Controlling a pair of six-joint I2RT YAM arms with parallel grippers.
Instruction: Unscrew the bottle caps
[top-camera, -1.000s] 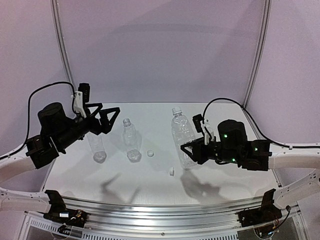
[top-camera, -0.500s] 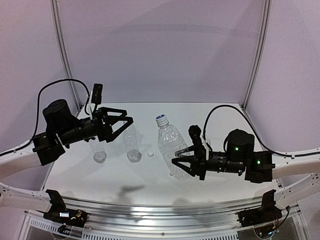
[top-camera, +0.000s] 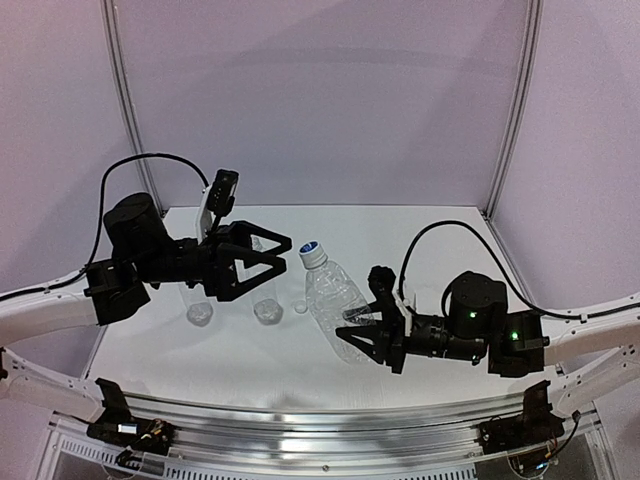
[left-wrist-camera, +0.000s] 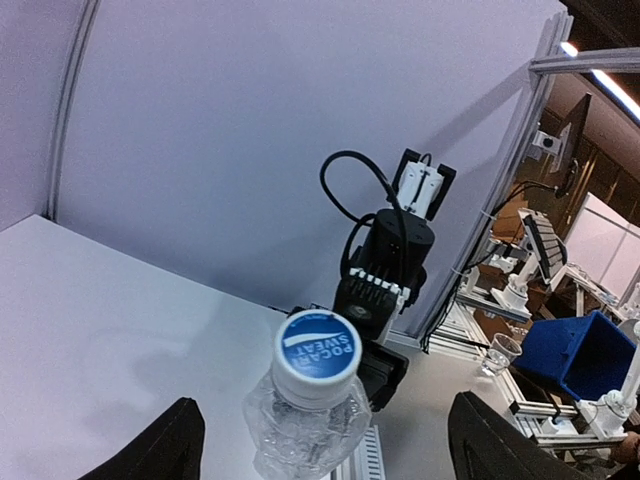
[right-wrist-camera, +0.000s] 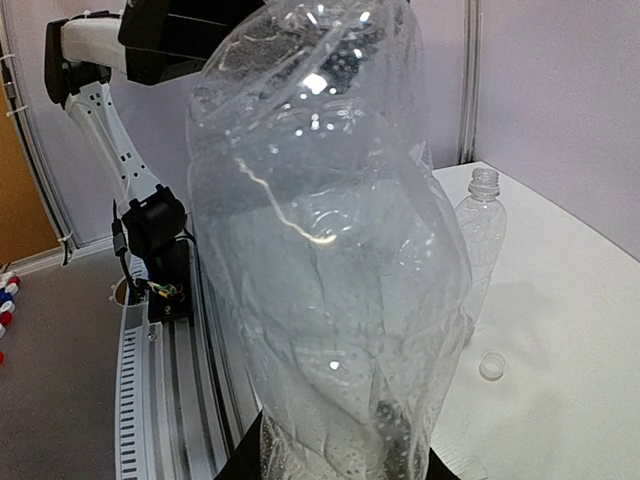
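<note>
My right gripper (top-camera: 360, 330) is shut on the lower body of a clear crinkled bottle (top-camera: 333, 295) and holds it above the table, tilted left. Its cap (top-camera: 312, 252) is whitish with a blue printed top and sits screwed on. My left gripper (top-camera: 282, 252) is open, just left of the cap and not touching it. In the left wrist view the cap (left-wrist-camera: 316, 347) lies between the spread fingers (left-wrist-camera: 165, 445). The bottle fills the right wrist view (right-wrist-camera: 330, 250). Two other bottles (top-camera: 266, 311) (top-camera: 200, 313) stand behind the left gripper. One (right-wrist-camera: 483, 225) shows an open neck.
A loose cap (top-camera: 300, 308) lies on the white table (top-camera: 430, 230) between the standing bottles and the held one; it also shows in the right wrist view (right-wrist-camera: 491, 365). Frame posts and purple walls enclose the back. A metal rail (top-camera: 320, 425) runs along the near edge.
My right gripper has lifted its bottle and carried it left, tilting the cap towards the left arm. My left gripper has swung right, across in front of the standing bottles, to face the cap.
</note>
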